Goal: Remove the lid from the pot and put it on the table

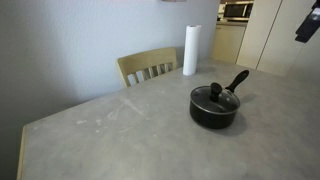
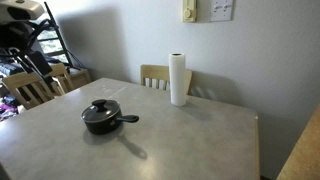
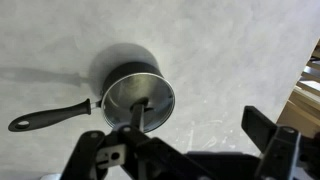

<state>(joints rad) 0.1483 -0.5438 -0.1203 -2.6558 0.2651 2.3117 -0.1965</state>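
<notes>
The black pot (image 1: 214, 113) stands on the grey stone-look table (image 1: 110, 130), its long handle pointing to the back right. The glass lid (image 1: 214, 98) with a black knob sits on it. Both also show in an exterior view, the pot (image 2: 102, 122) and the lid (image 2: 100, 110). In the wrist view I look down on the lid (image 3: 152, 92), the pot's rim (image 3: 132, 72) and the table (image 3: 220, 45). My gripper (image 3: 200, 125) is open and empty, high above the table and apart from the pot. It shows at the top right corner in an exterior view (image 1: 308, 25).
A tall white paper-towel roll (image 1: 190, 50) stands at the table's far edge, also in an exterior view (image 2: 178, 78). A light wooden chair (image 1: 148, 68) stands behind the table. More chairs (image 2: 35, 88) stand at one side. The table's edge (image 3: 305, 85) lies near the gripper.
</notes>
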